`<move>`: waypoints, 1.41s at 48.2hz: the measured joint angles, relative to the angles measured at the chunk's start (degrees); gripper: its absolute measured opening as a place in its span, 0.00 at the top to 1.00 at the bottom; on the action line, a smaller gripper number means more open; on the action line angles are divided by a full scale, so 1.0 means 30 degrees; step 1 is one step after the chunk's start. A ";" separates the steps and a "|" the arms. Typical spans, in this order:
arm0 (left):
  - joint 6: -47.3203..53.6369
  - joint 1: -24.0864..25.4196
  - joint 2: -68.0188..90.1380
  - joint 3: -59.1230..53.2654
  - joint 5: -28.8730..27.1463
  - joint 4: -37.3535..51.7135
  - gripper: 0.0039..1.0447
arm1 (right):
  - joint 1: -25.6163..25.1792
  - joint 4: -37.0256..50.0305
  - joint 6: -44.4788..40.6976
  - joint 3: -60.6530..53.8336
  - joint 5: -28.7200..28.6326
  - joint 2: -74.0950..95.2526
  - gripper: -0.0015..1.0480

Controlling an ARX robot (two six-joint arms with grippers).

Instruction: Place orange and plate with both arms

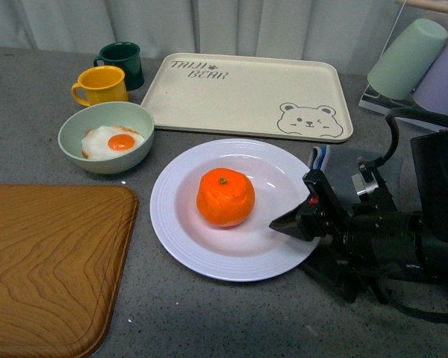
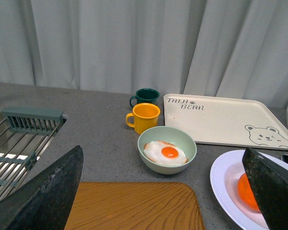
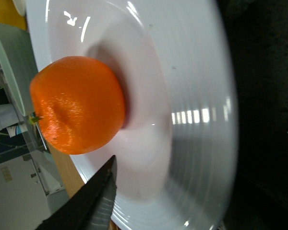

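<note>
Nearest me, on the left of the plate [image 1: 172, 218], a wooden board [image 1: 52, 261] lies flat on the grey counter [image 1: 209, 321]. It is just beside the plate's rim and not quite touching it. The left gripper [image 2: 162, 150] hangs on that same side of the plate, by the board. Its two dark fingers [image 2: 48, 191] are spread wide with nothing between them.

The plate sits flat in the middle of the counter. The orange [image 1: 225, 198] rests in its well, about at the centre, with the green stem dot up.

On the plate's right the right gripper [image 1: 290, 221] lies low. Its black tip reaches in over the rim and points at the orange without touching it. Its wrist camera shows one finger [image 3: 93, 203] above the white surface, clear of the fruit. The rest is in shadow, so I can't tell whether the fingers are spread or nipping the rim.

Beyond the plate to the left stands a pale green bowl [image 1: 108, 165] holding a fried egg [image 1: 112, 142], near the plate but apart from it. Behind the bowl come a yellow mug [image 1: 101, 86] and then a dark green mug [image 1: 123, 61]. Straight behind the plate lies a beige bear tray [image 1: 239, 97]. Far off to the plate's right, a pale green cup [image 1: 408, 58] and a lavender cup [image 1: 444, 78] lean tilted on a rack [image 1: 375, 101]. A pale curtain [image 1: 246, 26] closes the back.
</note>
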 joint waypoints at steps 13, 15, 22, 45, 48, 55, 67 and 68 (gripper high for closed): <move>0.0000 0.0000 0.0000 0.0000 -0.0007 -0.0007 0.06 | -0.0051 -0.1049 -0.0168 0.0466 -0.0138 0.0160 0.89; 0.0000 0.0000 0.0000 0.0000 -0.0007 -0.0007 0.06 | -0.0102 -0.0947 -0.0204 0.0583 -0.0415 0.0058 0.93; 0.0000 0.0000 0.0000 0.0000 -0.0007 -0.0007 0.06 | -0.0138 -0.0204 -0.0612 0.0539 -0.0743 -0.0240 0.97; 0.0000 0.0000 0.0000 0.0000 0.0000 -0.0007 0.06 | -0.1100 0.5603 0.1479 -0.0197 -0.2229 -0.0772 0.97; 0.0000 0.0000 0.0000 0.0000 -0.0007 -0.0007 0.06 | -0.1137 0.4932 0.1581 0.0714 -0.2244 -0.0721 0.97; 0.0000 0.0000 0.0000 0.0000 -0.0007 -0.0015 0.06 | -0.1173 0.3395 0.1792 0.3745 -0.2229 0.0328 0.97; 0.0000 0.0000 0.0000 0.0000 -0.0007 -0.0007 0.06 | -0.1129 0.0073 0.2368 1.0047 -0.1836 0.3162 0.97; 0.0000 0.0000 0.0000 0.0000 -0.0007 -0.0007 0.06 | -0.1100 -0.0313 0.2426 1.0819 -0.1792 0.3519 0.97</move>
